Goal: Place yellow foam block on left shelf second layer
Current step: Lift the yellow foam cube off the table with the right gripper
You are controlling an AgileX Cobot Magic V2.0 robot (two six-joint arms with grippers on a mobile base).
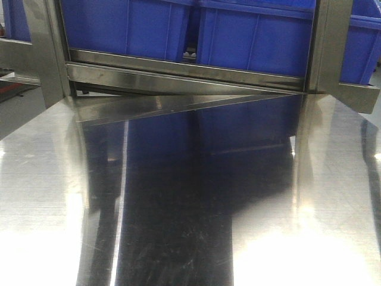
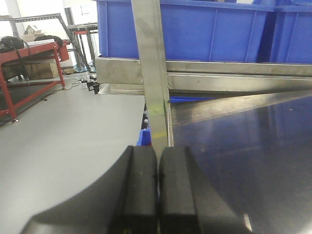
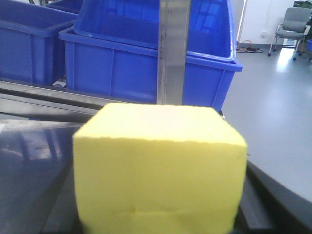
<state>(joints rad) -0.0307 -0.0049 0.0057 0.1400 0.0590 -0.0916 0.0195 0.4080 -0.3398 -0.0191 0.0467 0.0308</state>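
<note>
Before blue bins, one foam block

Bright, even indoor light from overhead, no hard shadows. Front view: heavy glare on table, blown-out white patches lower left and lower right, dark blue reflection of blue bins down the middle, fine scratches lit up, slightly soft overall. Left wrist view: background sharp, overexposed at upper left; left jaws close to lens, dark and soft, little detail; faint streak of glare on table lower right. Right wrist view: yellow foam block very near lens, edges blurred, top face washed out; bins behind reasonably sharp; floor at right bright with reflected light.
</note>
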